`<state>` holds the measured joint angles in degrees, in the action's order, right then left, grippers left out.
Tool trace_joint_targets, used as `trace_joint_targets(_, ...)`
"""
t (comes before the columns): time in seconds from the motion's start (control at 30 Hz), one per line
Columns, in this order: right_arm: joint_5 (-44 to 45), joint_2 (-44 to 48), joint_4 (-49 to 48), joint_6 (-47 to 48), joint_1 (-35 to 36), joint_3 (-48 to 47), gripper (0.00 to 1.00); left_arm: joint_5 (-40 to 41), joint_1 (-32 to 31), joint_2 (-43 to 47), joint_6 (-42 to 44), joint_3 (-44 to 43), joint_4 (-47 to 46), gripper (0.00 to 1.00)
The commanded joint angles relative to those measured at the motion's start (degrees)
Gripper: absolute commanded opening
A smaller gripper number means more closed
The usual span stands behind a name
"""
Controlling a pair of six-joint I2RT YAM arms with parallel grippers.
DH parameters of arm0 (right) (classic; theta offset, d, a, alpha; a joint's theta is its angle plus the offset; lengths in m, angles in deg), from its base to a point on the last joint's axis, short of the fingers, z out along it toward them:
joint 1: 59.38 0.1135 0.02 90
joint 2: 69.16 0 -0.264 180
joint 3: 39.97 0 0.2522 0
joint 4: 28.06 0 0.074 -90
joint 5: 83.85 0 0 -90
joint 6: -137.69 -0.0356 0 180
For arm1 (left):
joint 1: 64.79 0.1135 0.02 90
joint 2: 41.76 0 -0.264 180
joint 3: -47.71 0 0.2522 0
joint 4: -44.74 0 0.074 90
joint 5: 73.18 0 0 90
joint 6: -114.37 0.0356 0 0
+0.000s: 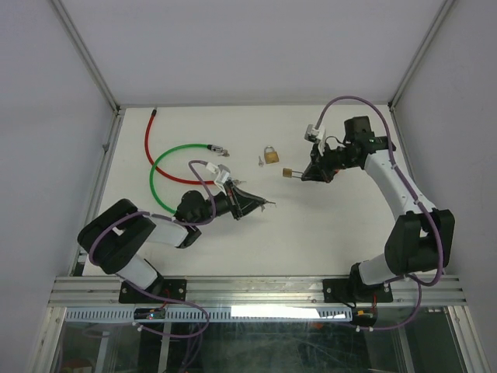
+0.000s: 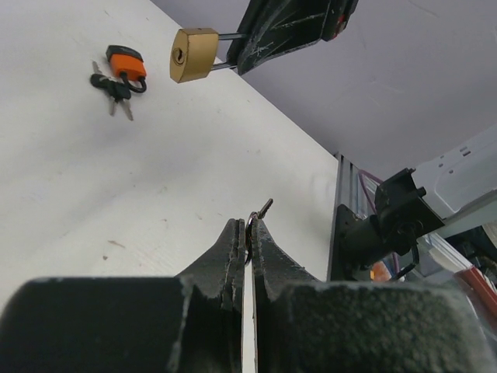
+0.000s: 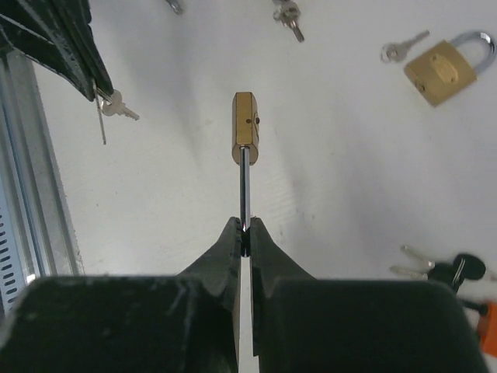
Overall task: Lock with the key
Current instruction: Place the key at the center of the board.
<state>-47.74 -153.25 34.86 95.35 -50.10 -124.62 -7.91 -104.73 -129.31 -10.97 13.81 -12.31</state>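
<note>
The right arm's fingers point(image 3: 235, 237) are closed tight on the thin steel shackle of a small brass padlock point(image 3: 244, 128). They hold it above the white desk point(image 1: 233, 241), w/ the body sticking straight out past the tips toward the left arm. Seen from the left wrist cam, the keyhole end of the body faces that cam. From the top cam the padlock is approx. mid-desk, just off the right fingertips.

The left arm's fingers point(image 2: 241, 237) are also closed, pinching a small silver key point(image 3: 116, 105). From its own wrist cam only a bit of metal pokes out above the tips. The right wrist cam shows the key hanging below them. Key & padlock are apart, w/ bare desk between them, and the key isn't in the lock.

Other items:
- A larger brass padlock point(image 1: 270, 155) w/ a silver shackle lies flat farther back, w/ a loose silver key point(image 1: 260, 161) just beside it.
- An orange padlock point(image 2: 124, 66) lies w/ black-headed keys point(image 2: 112, 89) touching it, near the right arm.
- On the left side of the desk are a green cable point(image 1: 152, 179) in a loop & a red cable point(image 1: 147, 140), the two overlapping.
</note>
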Motion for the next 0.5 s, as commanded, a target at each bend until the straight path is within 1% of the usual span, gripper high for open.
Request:
trace_joint_targets(0.0, 5.04, 1.8, 7.89, 2.64, -4.88, 0.23, 0.0, 5.05, -5.13, -5.24, 1.51, -4.6, -5.79, 0.0)
trace_joint_targets(0.17, 1.99, 1.54, 14.29, 6.79, -16.67, 1.92, 0.0, 8.18, -10.92, -15.65, -2.28, -11.36, -10.07, 0.0)
trace_joint_targets(0.27, 1.26, 0.51, 16.19, 8.52, -22.22, 2.94, 0.0, 9.28, -13.28, -21.42, -4.09, -16.42, -10.35, 0.0)
trace_joint_targets(0.33, 2.9, -0.06, 15.98, 7.2, -24.13, 3.99, 0.0, 9.82, -14.46, -24.41, -4.47, -20.2, -8.31, 0.0)
trace_joint_targets(0.47, 4.88, -0.28, 15.04, 5.08, -27.55, 5.61, 0.0, 12.52, -16.1, -28.96, -6.53, -27.92, -0.34, 0.0)
